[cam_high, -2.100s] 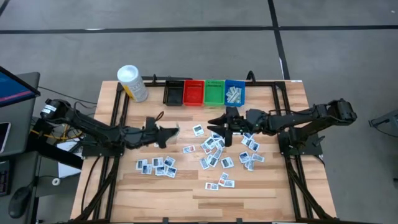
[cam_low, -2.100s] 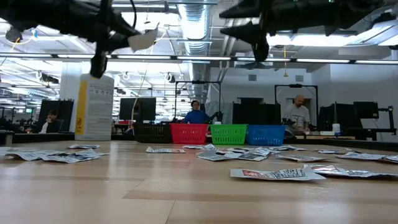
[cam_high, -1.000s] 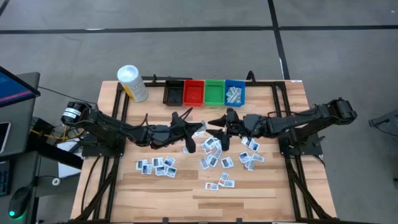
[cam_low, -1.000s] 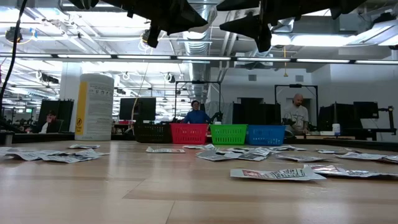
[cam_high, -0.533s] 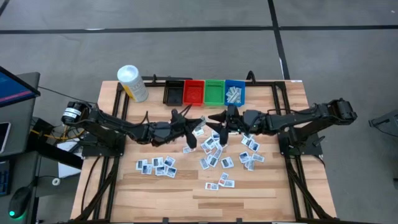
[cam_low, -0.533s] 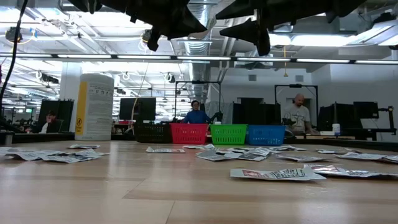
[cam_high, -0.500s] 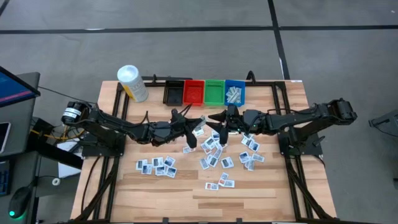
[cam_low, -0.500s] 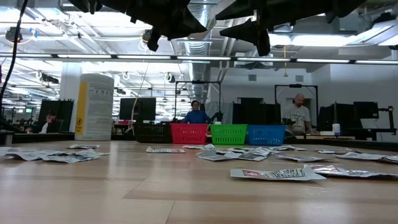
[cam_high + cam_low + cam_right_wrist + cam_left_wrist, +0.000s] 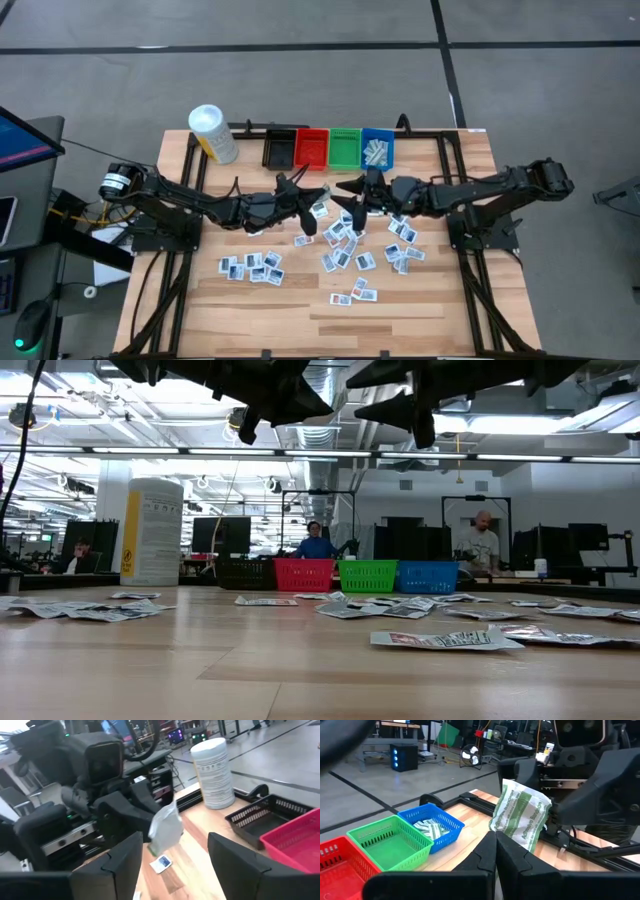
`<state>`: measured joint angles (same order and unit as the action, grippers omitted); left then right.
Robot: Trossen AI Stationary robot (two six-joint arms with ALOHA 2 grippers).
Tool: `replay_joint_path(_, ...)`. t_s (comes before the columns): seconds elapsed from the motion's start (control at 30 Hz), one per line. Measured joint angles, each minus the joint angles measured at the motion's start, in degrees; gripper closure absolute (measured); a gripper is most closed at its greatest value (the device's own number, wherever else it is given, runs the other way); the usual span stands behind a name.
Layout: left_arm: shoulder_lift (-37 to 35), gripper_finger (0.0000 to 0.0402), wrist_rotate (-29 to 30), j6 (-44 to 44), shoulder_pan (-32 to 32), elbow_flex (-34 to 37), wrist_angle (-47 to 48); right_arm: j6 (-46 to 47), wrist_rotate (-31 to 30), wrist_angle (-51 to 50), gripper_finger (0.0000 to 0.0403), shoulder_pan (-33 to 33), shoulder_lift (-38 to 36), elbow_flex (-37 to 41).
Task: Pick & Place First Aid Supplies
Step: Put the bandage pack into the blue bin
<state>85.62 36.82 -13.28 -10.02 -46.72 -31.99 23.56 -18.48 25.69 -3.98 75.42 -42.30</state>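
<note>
vs half a second back i see almost no change: both arms sit in the same spots over mid-table, left one maybe a hair further in. two seconds ago the left arm was well back toward its own side with the packet, so the reach across is done

left gripper [image 9: 496,837] has its fingers pinched together on a green-and-white packet [image 9: 521,817], held up off the wood, sticking out past the fingertips. same packet shows in the right wrist view [image 9: 165,831] hanging in front of the left arm's wrist housing

right gripper [image 9: 172,851] fingers are spread wide, nothing between them; the packet sits just ahead of that gap, not inside it

in the high view the left gripper [image 9: 308,203] and right gripper [image 9: 352,196] point at each other, nearly tip to tip, just in front of the bins. both arms stretched high and long from their sides

blue bin [image 9: 377,149] already has some packets in it, green bin [image 9: 345,148] beside it. rest of the loose packets [image 9: 348,256] are scattered on the table [image 9: 430,300] below and beside the grippers
</note>
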Motion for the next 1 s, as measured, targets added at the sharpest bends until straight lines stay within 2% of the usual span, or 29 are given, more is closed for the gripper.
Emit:
replay_joint_path(0.23, 0.0, 0.0395, 0.0, 0.0, 0.0, 0.0, 0.0, 0.9, 0.3, 0.7, 0.0168, 1.2, 1.8, -0.1)
replay_joint_path(0.47, 0.0, 0.0397, -0.1, 0.0, -0.1, 0.0, 0.1, 3.1, 0.4, 1.1, 0.0169, 0.3, 8.2, -3.9)
replay_joint_path(0.7, -0.1, 0.0396, -1.0, 0.0, -0.2, 0.0, 0.5, 0.0, 0.5, 0.6, 0.0188, 0.2, 10.1, -7.7)
replay_joint_path(1.0, -0.2, 0.0396, -1.1, 0.0, -0.5, 0.0, 2.3, -0.2, 0.5, -1.1, 0.0219, 0.8, 9.7, -8.0)
